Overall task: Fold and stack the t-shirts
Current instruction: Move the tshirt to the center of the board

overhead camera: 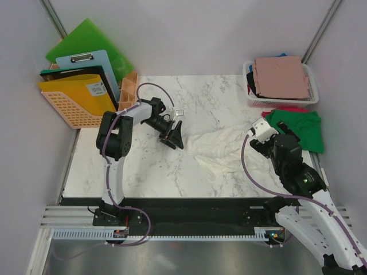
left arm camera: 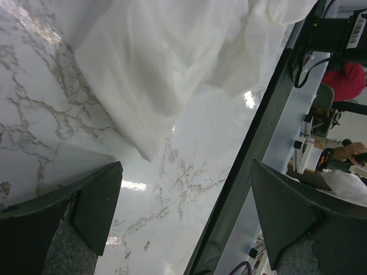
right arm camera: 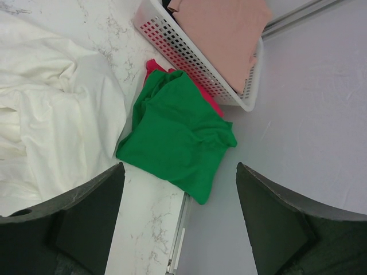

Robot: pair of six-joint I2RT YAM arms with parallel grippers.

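Note:
A cream-white t-shirt (overhead camera: pixel 221 150) lies crumpled on the marble table, right of centre. My left gripper (overhead camera: pixel 174 134) hovers just left of it, open and empty. The left wrist view has the shirt's (left arm camera: pixel 172 51) edge ahead of that gripper (left arm camera: pixel 184 166). A green t-shirt (overhead camera: pixel 298 127) lies at the right edge over a red one (overhead camera: pixel 265 113). A folded dusty-pink t-shirt (overhead camera: pixel 280 76) tops the white basket (overhead camera: pixel 312 97). My right gripper (overhead camera: pixel 281 143) hangs above the table's right side, open and empty. In the right wrist view the green shirt (right arm camera: pixel 178 132) is beyond this gripper (right arm camera: pixel 179 166).
An orange basket (overhead camera: pixel 74 112) holding green folder boards (overhead camera: pixel 86 40) and clipboards stands at the back left, beside a wooden box (overhead camera: pixel 129 86). The green shirt overhangs the table's right edge (right arm camera: pixel 180 229). A black strip (left arm camera: pixel 246 172) runs along the front edge.

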